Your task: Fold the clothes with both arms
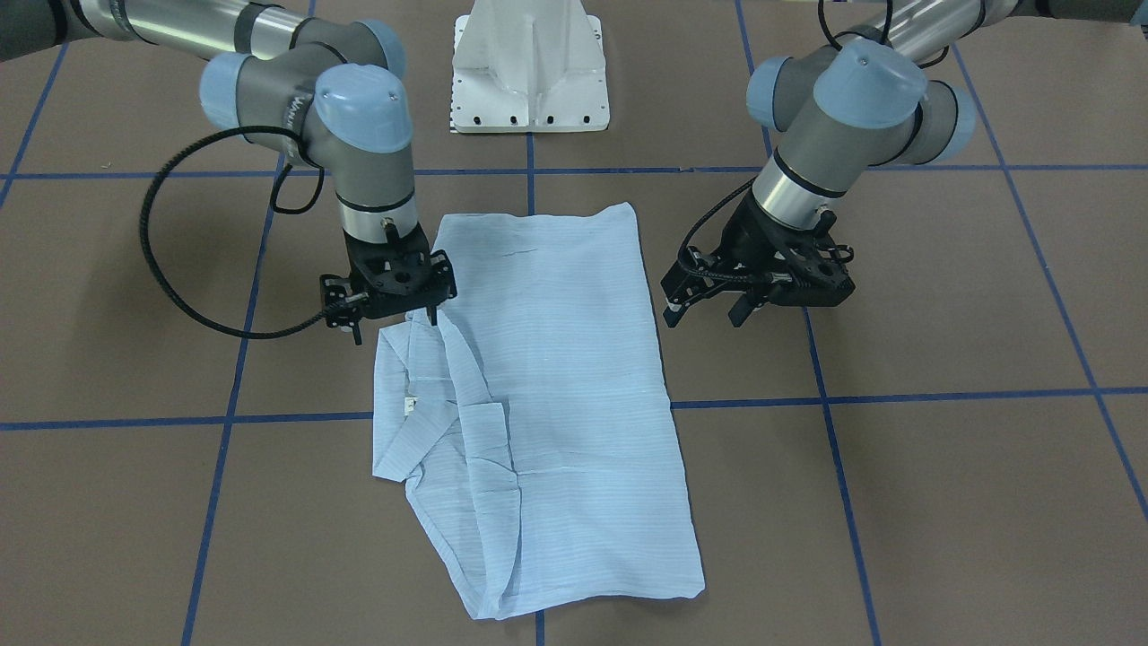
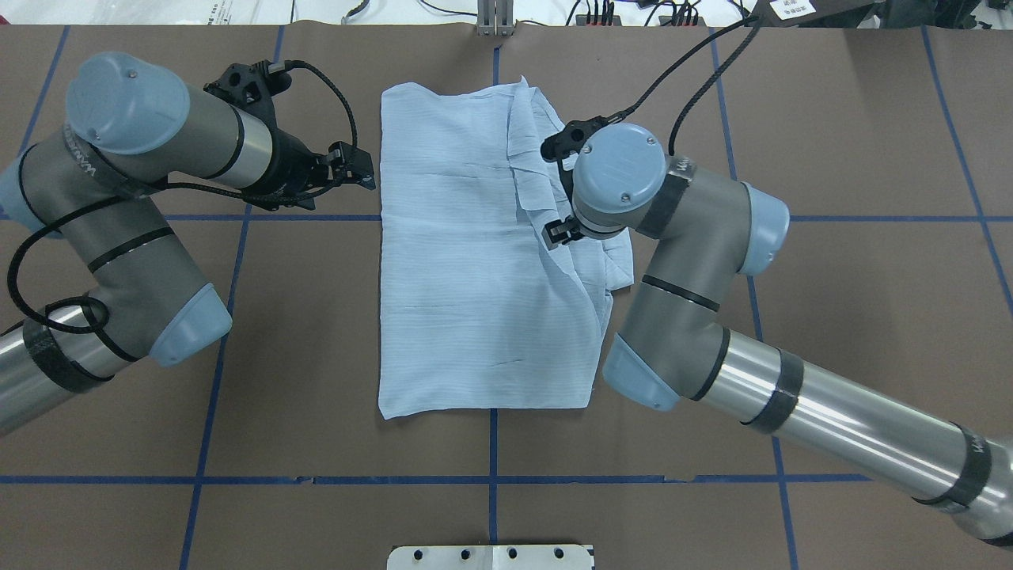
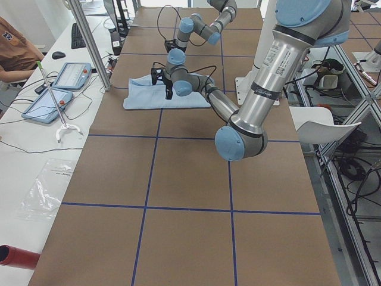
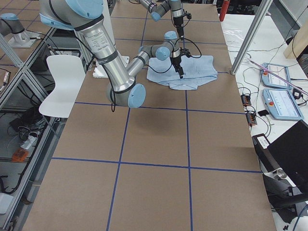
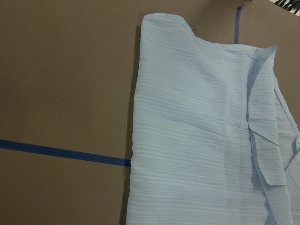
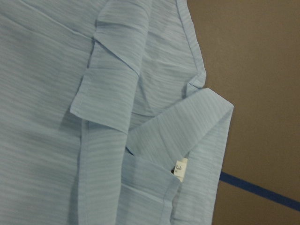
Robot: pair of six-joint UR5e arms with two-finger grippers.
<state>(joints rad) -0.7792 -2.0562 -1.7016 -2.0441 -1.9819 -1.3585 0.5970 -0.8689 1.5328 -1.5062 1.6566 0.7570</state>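
Shirt (image 1: 556, 359): pale blue, finely striped, folded to a long rectangle and lying flat on the table (image 1: 897, 493). Its smooth long edge faces the robot's left. The opposite edge carries overlapping folded layers, the collar (image 6: 187, 131) and a small white neck label (image 6: 180, 168). Left arm (image 2: 134, 237): silver-grey tube with light-blue caps. The black left gripper (image 1: 704, 314) is just beside the shirt's smooth edge, clear of the cloth, fingers apart. Right arm (image 2: 688, 237): same build, wrist pointing down. The right gripper (image 1: 396, 327) is over the shirt's collar-side edge, fingers apart; it is not touching the cloth.
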